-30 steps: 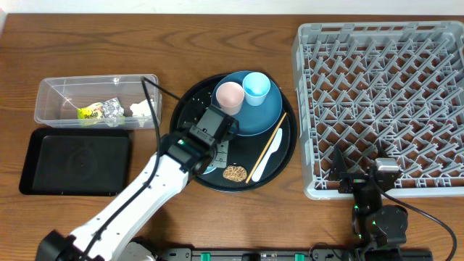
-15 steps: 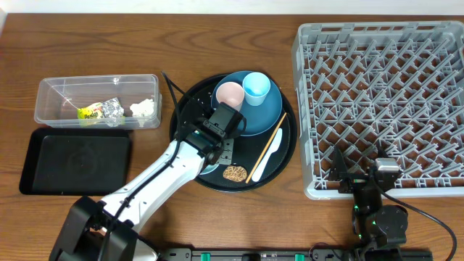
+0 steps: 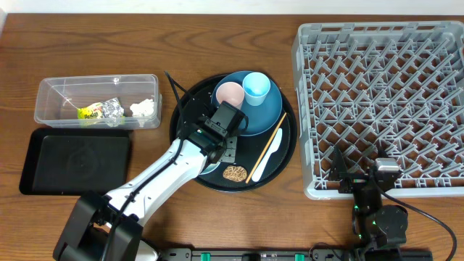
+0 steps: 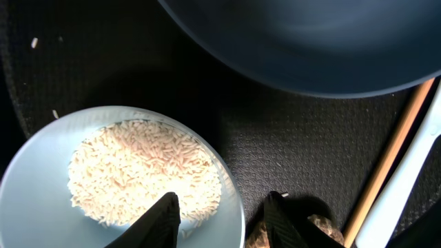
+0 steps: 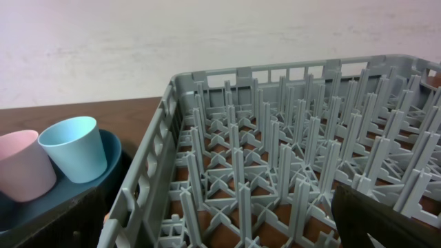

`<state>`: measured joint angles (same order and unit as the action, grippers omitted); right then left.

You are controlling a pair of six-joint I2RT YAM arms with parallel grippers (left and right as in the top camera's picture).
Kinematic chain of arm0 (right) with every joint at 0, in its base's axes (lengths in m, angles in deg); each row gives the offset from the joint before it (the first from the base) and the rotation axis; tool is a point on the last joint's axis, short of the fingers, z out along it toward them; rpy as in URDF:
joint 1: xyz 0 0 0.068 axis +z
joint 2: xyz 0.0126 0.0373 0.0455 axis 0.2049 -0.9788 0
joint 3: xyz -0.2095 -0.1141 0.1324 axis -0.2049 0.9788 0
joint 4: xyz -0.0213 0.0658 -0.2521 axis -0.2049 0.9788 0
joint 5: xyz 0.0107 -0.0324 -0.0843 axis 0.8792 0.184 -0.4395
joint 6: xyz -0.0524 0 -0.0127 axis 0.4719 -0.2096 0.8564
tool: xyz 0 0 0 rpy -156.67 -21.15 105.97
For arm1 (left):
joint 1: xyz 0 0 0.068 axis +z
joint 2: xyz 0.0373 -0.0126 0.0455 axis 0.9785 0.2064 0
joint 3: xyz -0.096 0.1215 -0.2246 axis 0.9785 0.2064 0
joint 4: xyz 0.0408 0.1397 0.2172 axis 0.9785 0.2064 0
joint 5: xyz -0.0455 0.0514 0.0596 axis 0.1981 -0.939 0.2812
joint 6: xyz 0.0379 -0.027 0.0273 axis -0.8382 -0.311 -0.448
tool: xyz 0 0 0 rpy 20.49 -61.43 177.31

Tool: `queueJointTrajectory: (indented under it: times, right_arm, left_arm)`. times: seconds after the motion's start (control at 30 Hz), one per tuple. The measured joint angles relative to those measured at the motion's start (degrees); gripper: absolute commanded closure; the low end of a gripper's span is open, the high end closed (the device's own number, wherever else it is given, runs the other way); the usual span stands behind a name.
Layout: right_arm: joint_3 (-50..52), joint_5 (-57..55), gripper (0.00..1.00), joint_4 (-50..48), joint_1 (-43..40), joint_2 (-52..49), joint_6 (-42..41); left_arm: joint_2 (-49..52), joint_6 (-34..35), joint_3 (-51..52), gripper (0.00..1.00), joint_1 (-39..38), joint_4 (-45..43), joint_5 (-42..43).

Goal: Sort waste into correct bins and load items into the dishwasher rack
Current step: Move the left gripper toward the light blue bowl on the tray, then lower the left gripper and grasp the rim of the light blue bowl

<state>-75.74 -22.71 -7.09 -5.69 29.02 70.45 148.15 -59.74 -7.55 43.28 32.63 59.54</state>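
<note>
Left pincer (image 4: 222, 219) hung part-open, gripping nothing. Dark-blue plate (image 4: 303, 48) lay ahead of it, light-blue bowl (image 4: 27, 179) rim sat between its jaws, rice (image 4: 138, 172) beneath one finger. Likely step: binning the rice; next, clamp that rim squarely.

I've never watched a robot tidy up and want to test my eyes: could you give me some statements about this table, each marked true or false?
The pink cup and the light-blue cup both stand on the dark-blue plate. True.
The grey rack already holds dishes. False: nothing is in it.
The bowl holds white rice. True.
The snack wrapper lies in the black rectangular tray. False: it lies in the clear tub; that tray is empty.
The left jaws are clamped on a cup. False: they stand apart astride the bowl's rim.
</note>
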Motion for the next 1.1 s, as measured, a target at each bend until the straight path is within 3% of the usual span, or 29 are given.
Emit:
queueJointTrajectory:
  times: [1.1]
  right_arm:
    - [0.0,0.0,0.01,0.0,0.0,0.0,0.0]
  left_arm:
    - [0.1,2.4,4.1,0.58,-2.0,-2.6,-0.8]
